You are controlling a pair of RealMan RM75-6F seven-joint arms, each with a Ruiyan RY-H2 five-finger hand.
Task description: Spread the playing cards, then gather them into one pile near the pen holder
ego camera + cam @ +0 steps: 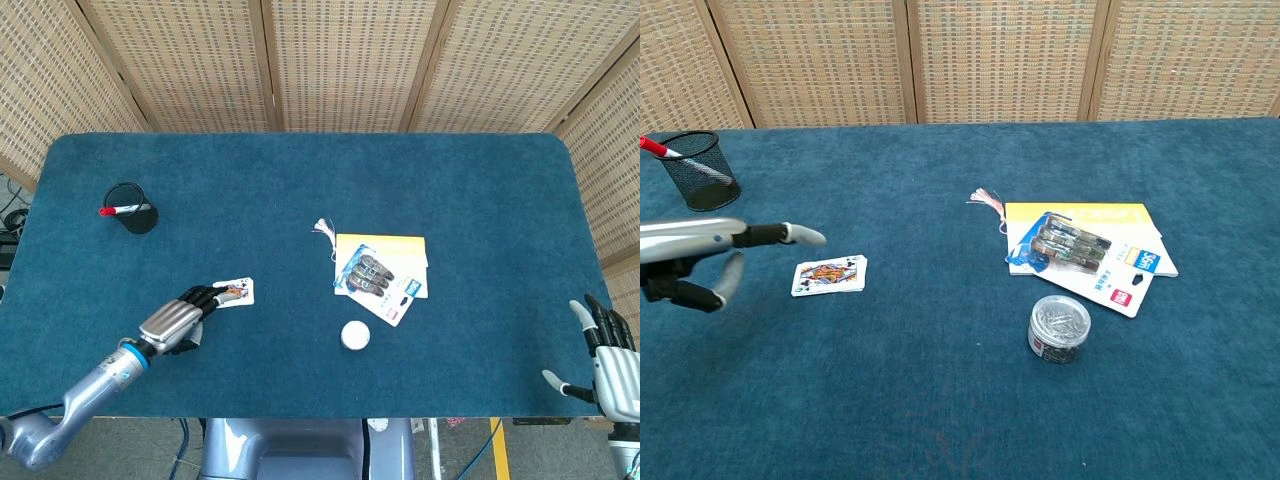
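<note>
A small pile of playing cards [236, 291] [829, 276] lies face up on the blue table, left of the middle. My left hand [178, 320] [702, 262] reaches in from the front left with its fingers stretched out, the fingertips [210, 295] at the pile's left edge. It holds nothing; whether it touches the cards I cannot tell. The black mesh pen holder [132, 209] [700, 171] with a red pen stands at the far left. My right hand [606, 360] hangs off the table's front right corner, fingers apart and empty.
A yellow notebook [390, 246] [1080, 215] with a pack of correction tapes [375, 279] [1070, 251] on it lies right of the middle. A round tin of paper clips [355, 335] [1059, 328] stands just in front of it.
</note>
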